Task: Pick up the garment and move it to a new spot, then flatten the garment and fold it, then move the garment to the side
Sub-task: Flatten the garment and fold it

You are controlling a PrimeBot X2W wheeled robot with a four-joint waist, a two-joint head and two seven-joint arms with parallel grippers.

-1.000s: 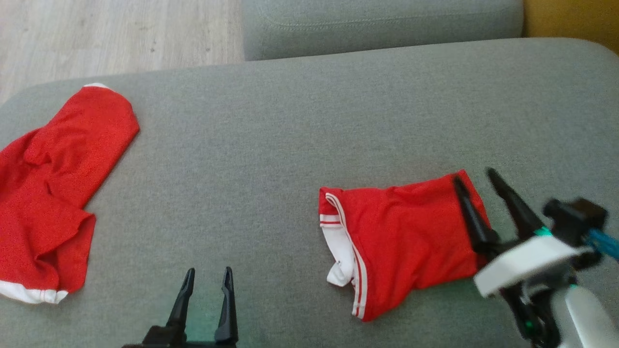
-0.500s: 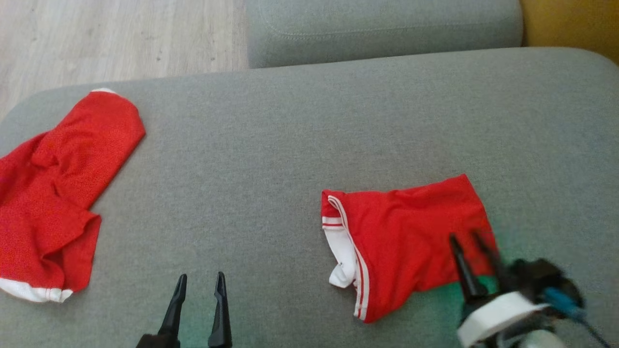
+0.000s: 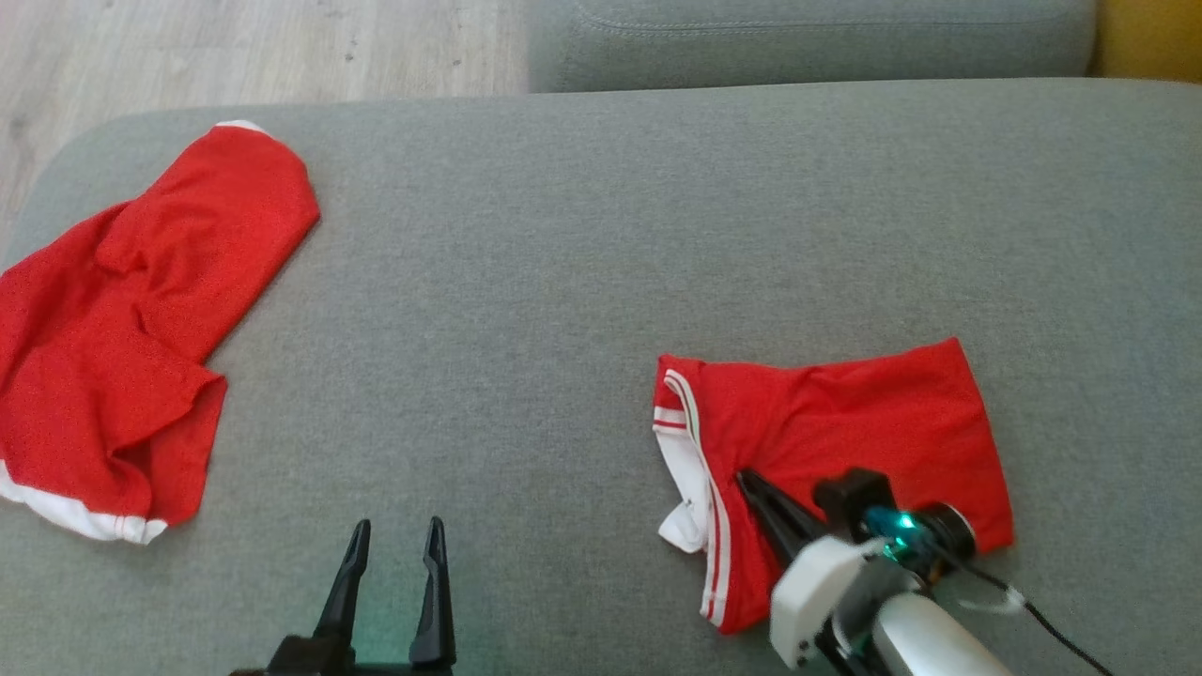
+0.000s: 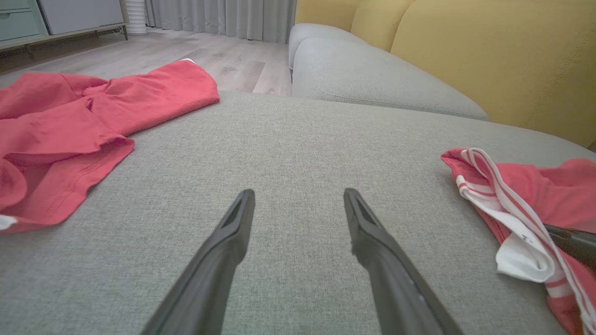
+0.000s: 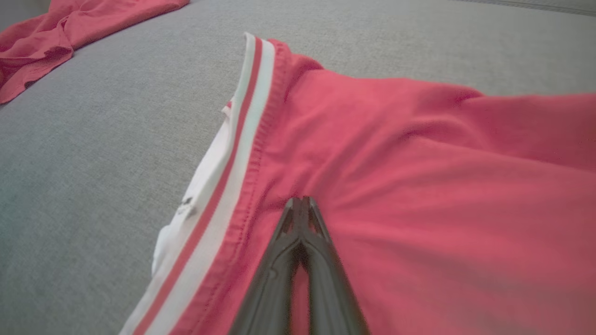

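Legible text, labels, brands, numbers, signs: none.

Entry noted: one small dark mark (image 5: 186, 203) on the white inner band (image 5: 205, 172) of the red garment (image 5: 419, 163). It sits just beside the red-and-white striped trim (image 5: 251, 93). It is possibly a printed size or maker's mark, but it is too small and blurred to read in any view. The stripes themselves carry no lettering that can be made out.
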